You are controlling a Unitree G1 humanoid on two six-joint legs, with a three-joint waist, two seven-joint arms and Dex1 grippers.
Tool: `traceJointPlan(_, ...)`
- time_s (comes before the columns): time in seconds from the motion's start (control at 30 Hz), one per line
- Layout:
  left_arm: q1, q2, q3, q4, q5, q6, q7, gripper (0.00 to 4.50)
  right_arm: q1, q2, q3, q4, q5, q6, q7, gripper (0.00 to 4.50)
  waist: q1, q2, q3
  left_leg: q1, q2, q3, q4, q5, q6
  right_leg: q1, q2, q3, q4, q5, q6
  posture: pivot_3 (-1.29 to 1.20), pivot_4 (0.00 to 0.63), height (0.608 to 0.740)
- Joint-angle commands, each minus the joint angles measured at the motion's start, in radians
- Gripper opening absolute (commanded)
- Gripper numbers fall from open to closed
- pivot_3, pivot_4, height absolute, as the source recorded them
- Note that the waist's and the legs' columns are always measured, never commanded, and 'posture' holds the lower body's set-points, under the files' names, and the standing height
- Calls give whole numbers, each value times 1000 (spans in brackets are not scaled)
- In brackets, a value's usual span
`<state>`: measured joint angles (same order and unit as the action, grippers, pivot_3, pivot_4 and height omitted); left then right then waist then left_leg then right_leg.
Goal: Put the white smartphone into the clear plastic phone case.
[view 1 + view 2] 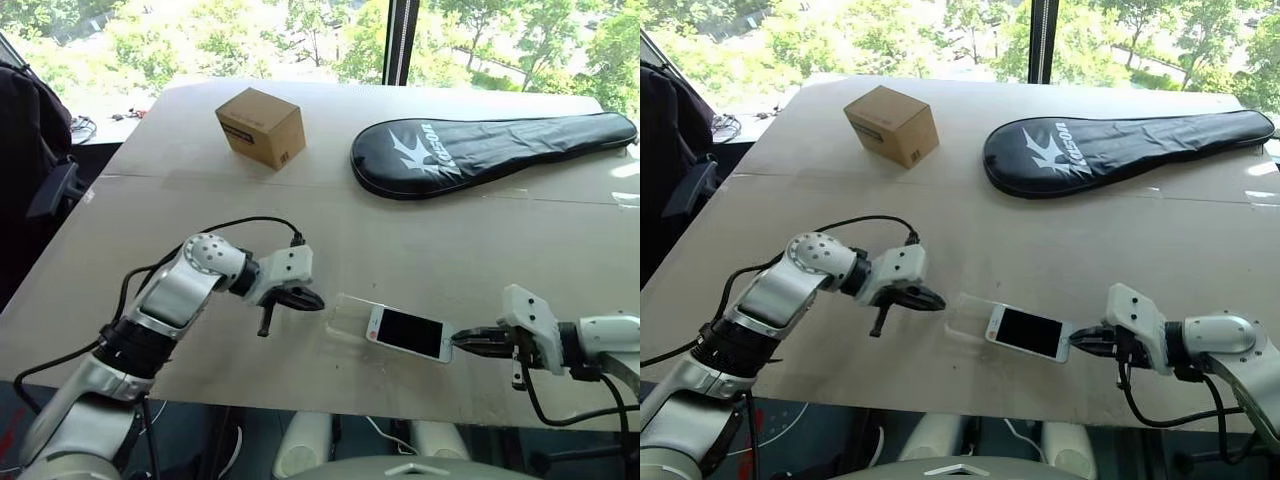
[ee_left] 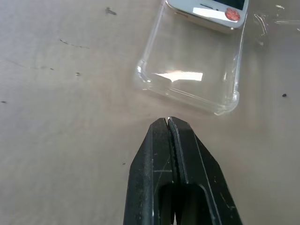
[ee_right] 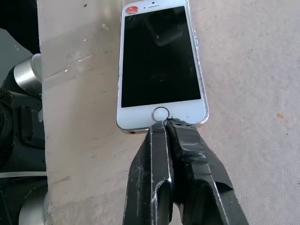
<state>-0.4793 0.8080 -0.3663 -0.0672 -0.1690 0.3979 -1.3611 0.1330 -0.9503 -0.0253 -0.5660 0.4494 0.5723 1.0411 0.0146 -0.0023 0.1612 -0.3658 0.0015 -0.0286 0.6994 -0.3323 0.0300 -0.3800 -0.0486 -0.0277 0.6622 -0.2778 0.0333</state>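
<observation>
White smartphone, dark screen, top in clear plastic phone case, both pincers closed, empty.

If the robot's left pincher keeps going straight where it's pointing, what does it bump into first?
Probably the clear plastic phone case. The shut left gripper points at its near end, with bare table between; the white smartphone sits farther on.

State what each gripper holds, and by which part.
The right gripper pinches the white smartphone at its home-button end. The left gripper, shut, holds nothing.
</observation>
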Motion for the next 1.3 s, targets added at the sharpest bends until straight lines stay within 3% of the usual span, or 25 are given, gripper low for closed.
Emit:
traceJointPlan(0.03,-3,-18,0,-49,-7,6,2,0,9,-10,-30,-14,10,-16,7,28,-1,0,0,0,0,0,0,0,0,0,0,0,0,0,0,0,150,740)
traceJointPlan(0.5,4,-19,-3,-33,24,-25,-10,0,58,-50,-116,-10,37,7,24,28,0,0,0,0,0,0,0,0,0,0,0,0,0,0,0,0,150,740)
traceJointPlan(0.73,-39,-3,35,-67,-19,28,-34,0,103,-75,-63,6,-28,-10,12,28,-1,0,0,0,0,0,0,0,0,0,0,0,0,0,0,0,150,740)
traceJointPlan(1.3,-20,-1,-6,-115,1,49,-41,0,4,-33,6,-43,0,57,-30,28,-1,0,0,0,0,0,0,0,0,0,1,0,0,0,0,0,150,740)
